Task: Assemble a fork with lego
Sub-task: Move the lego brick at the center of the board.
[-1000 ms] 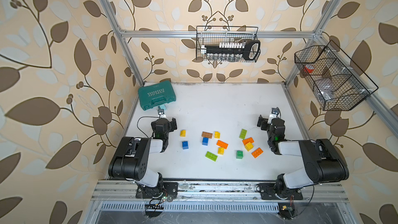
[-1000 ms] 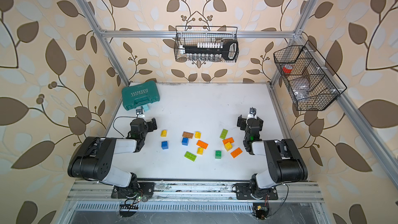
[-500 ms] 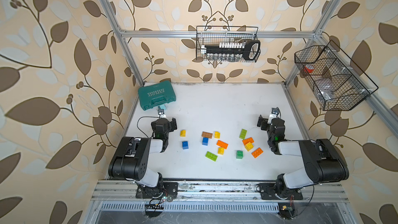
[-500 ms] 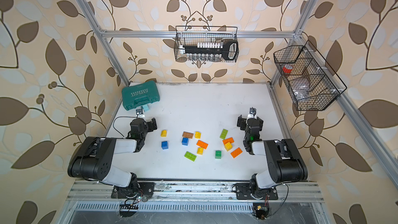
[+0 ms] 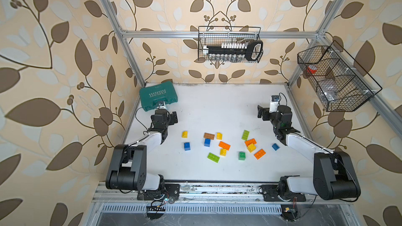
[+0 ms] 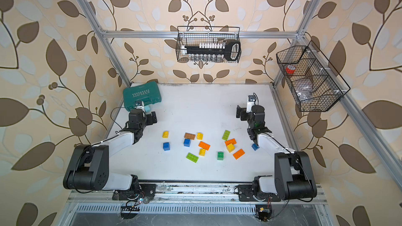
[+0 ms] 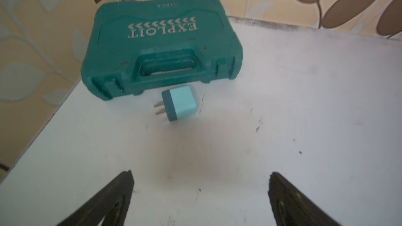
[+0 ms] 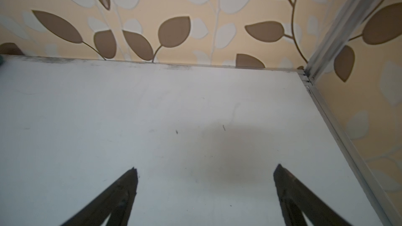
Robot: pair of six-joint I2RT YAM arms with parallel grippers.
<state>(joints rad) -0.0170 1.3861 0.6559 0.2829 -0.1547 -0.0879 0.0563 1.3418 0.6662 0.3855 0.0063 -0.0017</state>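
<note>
Several loose lego bricks lie scattered on the white table (image 5: 217, 109) in both top views. Among them are a brown brick (image 5: 209, 136), a blue one (image 5: 187, 146), an orange one (image 5: 224, 145), a lime one (image 5: 213, 157) and a yellow one (image 6: 165, 134). My left gripper (image 5: 164, 115) (image 7: 200, 175) hovers open at the left, behind the bricks, facing the back. My right gripper (image 5: 270, 113) (image 8: 204, 170) is open at the right, also behind the bricks. Only bare table lies between each pair of fingers. Neither wrist view shows any lego.
A teal tool case (image 5: 158, 96) (image 7: 161, 46) sits in the back left corner, with a light blue plug adapter (image 7: 179, 103) just in front of it. Wire baskets hang on the back wall (image 5: 229, 44) and on the right frame (image 5: 335, 79).
</note>
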